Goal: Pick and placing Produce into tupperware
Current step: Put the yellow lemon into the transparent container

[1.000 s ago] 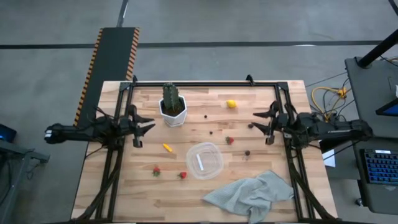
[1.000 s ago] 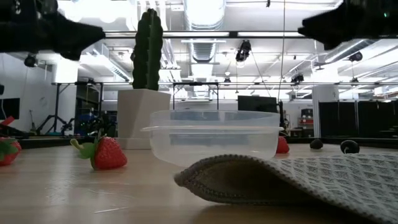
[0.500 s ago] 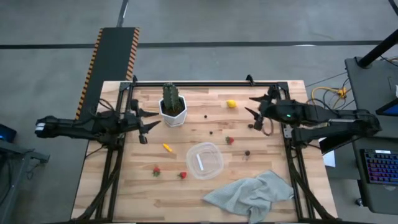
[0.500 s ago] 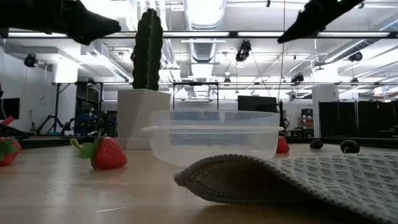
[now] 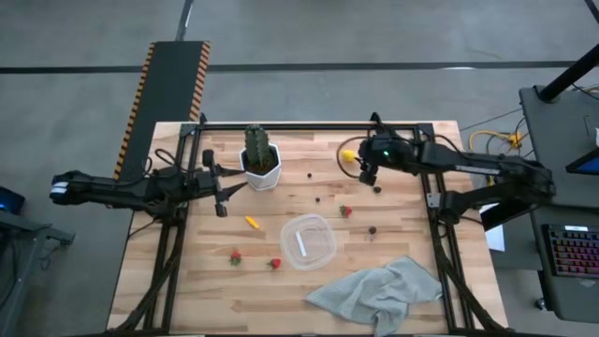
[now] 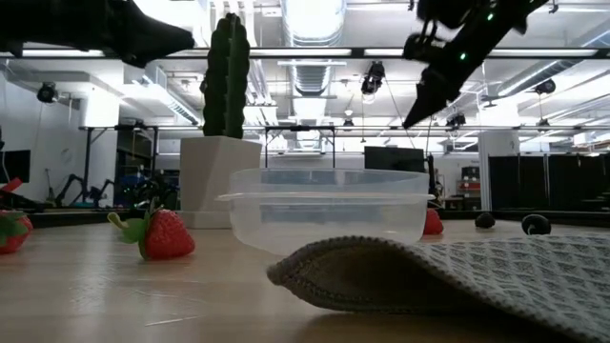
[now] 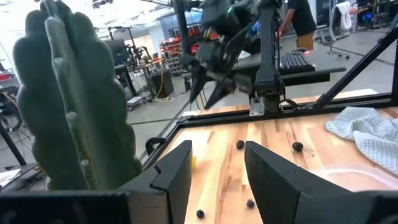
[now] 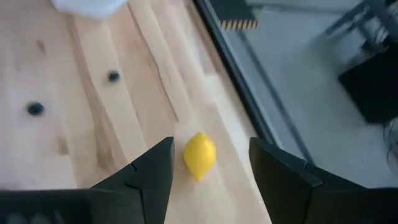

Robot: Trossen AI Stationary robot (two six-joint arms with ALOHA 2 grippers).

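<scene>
The clear tupperware (image 5: 309, 241) (image 6: 329, 214) sits on its base near the table's middle. Scattered around it are the yellow lemon (image 5: 347, 155) (image 8: 199, 155), three red strawberries (image 5: 235, 256) (image 5: 275, 264) (image 5: 344, 212), an orange carrot piece (image 5: 251, 222) and dark berries (image 5: 372, 229) (image 5: 320, 197). My right gripper (image 5: 359, 167) (image 8: 210, 144) is open and hovers above the lemon, fingers slanting down toward it, one on each side in the right wrist view. My left gripper (image 5: 232, 197) (image 7: 217, 168) is open, in the air just left of the cactus pot (image 5: 260, 172).
The green cactus (image 5: 259, 146) (image 7: 68, 106) in its white pot stands at the far left-centre, close to my left gripper. A grey-green cloth (image 5: 379, 292) (image 6: 457, 272) lies crumpled at the near right. Black frame rails (image 5: 309, 126) run along the far and side edges.
My right gripper has swung from the right edge toward the table's left and far edge, arriving over the lemon, and has tipped its fingers downward. My left gripper has edged a little right toward the cactus pot. The produce and the tupperware have stayed in place.
</scene>
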